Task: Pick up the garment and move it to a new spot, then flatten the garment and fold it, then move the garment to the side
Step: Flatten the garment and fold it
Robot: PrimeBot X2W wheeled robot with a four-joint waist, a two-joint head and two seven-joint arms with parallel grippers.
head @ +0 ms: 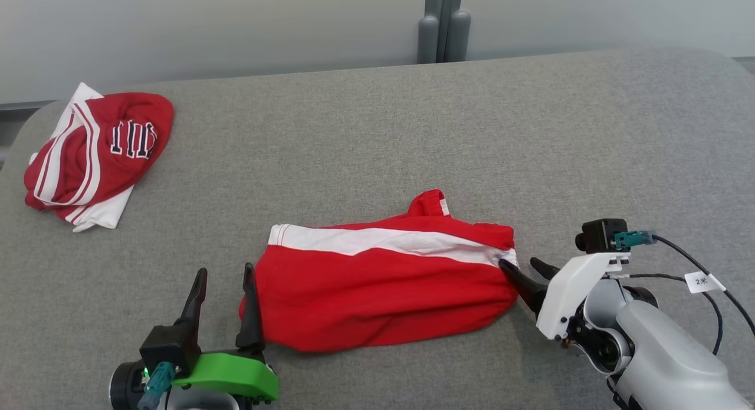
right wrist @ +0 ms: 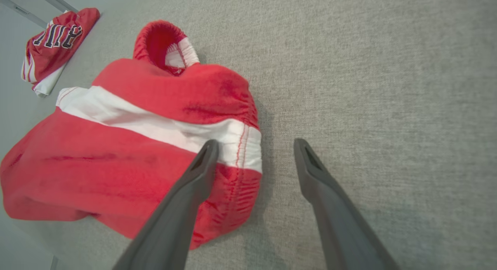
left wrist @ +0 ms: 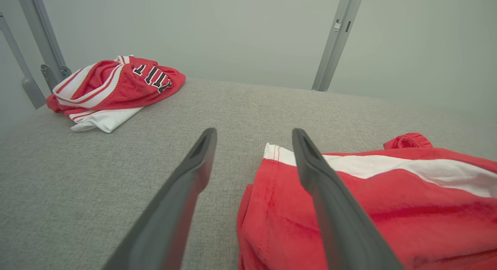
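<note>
Red garment w/ white stripe (head: pixel 377 292) lies bunched at the front-middle of the grey table (head: pixel 413 133). Left gripper (head: pixel 225 269) is spread wide and empty, straddling its left edge. Right gripper (head: pixel 518 261) is also wide w/ nothing held, straddling the right waistband end; can't tell if it's touching. Another red jersey (head: pixel 97 153) sits far left, well apart.

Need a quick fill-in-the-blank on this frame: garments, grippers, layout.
1. The red garment carries one broad ____ stripe.
2. The left gripper and right gripper both stand ____, one at each end of it.
3. The lettered garment lies at the table's far ____ corner.

Missing words: white; open; left.
</note>
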